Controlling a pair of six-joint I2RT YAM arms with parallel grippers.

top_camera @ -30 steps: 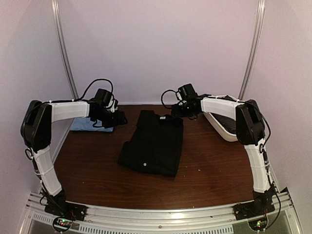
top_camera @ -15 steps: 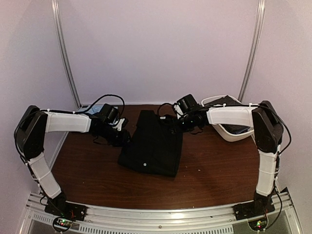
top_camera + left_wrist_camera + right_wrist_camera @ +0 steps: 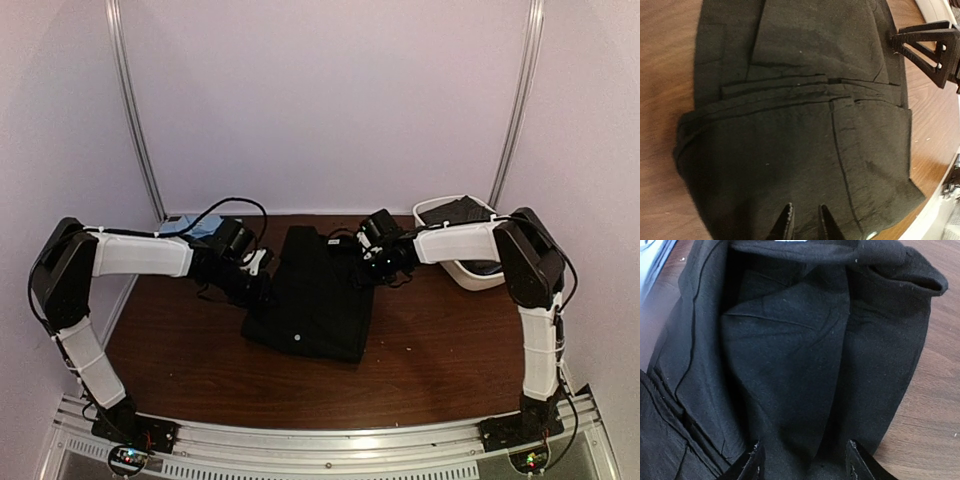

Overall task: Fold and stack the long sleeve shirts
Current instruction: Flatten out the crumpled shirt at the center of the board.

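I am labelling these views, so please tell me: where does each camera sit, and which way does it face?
Top external: fixed above and behind the bases, facing down at the table; left arm and right arm show.
Left wrist: on the left arm, facing the black shirt past its left claw.
Right wrist: on the right arm, facing the shirt past its right claw.
Shared: all three see the black shirt.

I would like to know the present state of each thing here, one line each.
black shirt: folded, lying flat on the table.
light blue shirt: lying at the far left, mostly hidden.
white tub: upright, dark cloth inside.
left tool: jaws nearly closed over the black shirt; grip unclear.
right tool: open, at the black shirt's far end.
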